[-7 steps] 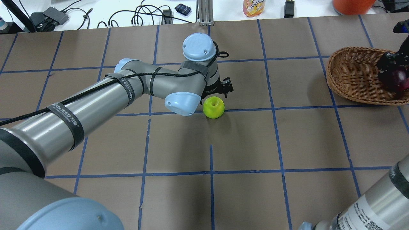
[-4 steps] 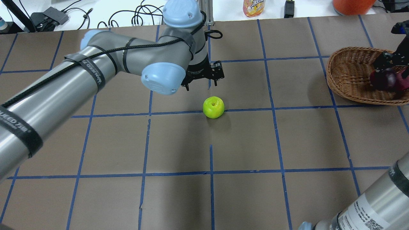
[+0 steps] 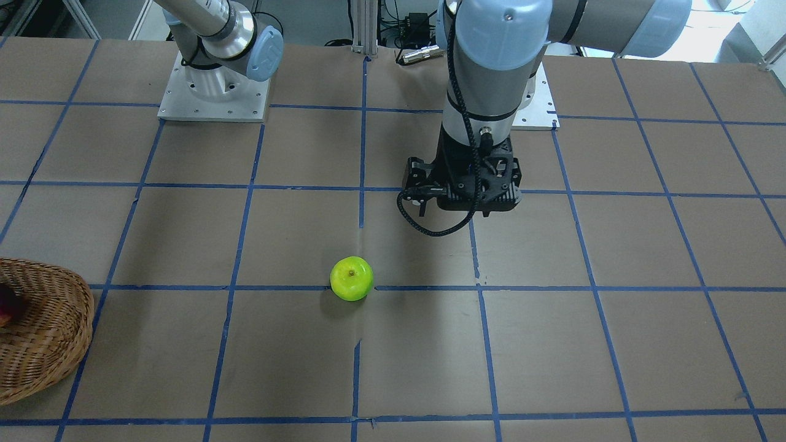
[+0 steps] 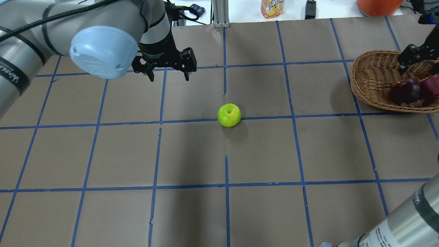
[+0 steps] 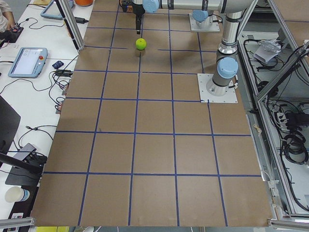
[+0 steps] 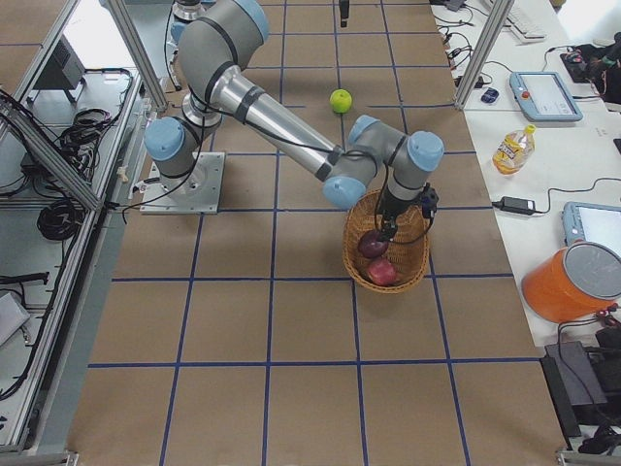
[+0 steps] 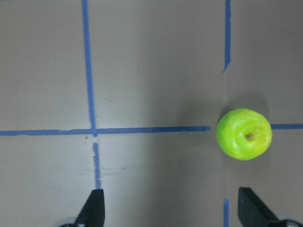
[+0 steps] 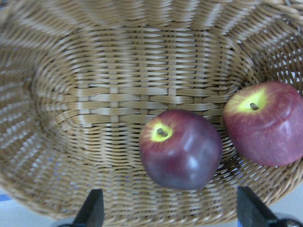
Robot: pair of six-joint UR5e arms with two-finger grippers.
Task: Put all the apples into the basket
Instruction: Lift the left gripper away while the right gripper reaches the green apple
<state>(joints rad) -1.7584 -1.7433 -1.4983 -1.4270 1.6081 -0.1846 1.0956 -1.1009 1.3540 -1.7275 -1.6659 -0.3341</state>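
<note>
The yellow-green apple (image 4: 229, 115) sits on the brown table near the middle, and also shows in the front view (image 3: 351, 279) and the left wrist view (image 7: 244, 134). My left gripper (image 4: 169, 79) is open and empty, raised above the table to the far left of that apple. The wicker basket (image 4: 374, 75) stands at the right edge. The maroon apple (image 4: 406, 90) and the red apple (image 4: 432, 86) lie inside it, side by side in the right wrist view (image 8: 181, 149) (image 8: 265, 124). My right gripper (image 8: 170, 210) is open and empty above the basket.
The table is covered in brown paper with a blue tape grid (image 4: 226, 185). Beyond the far edge are cables (image 4: 151, 17), a bottle (image 4: 272, 7) and an orange container (image 4: 377, 6). A metal post (image 4: 219, 13) stands at the far edge.
My left gripper rose from beside the green apple and moved far-left, leaving it on the table. My right gripper let go of the maroon apple in the basket and lifted.
</note>
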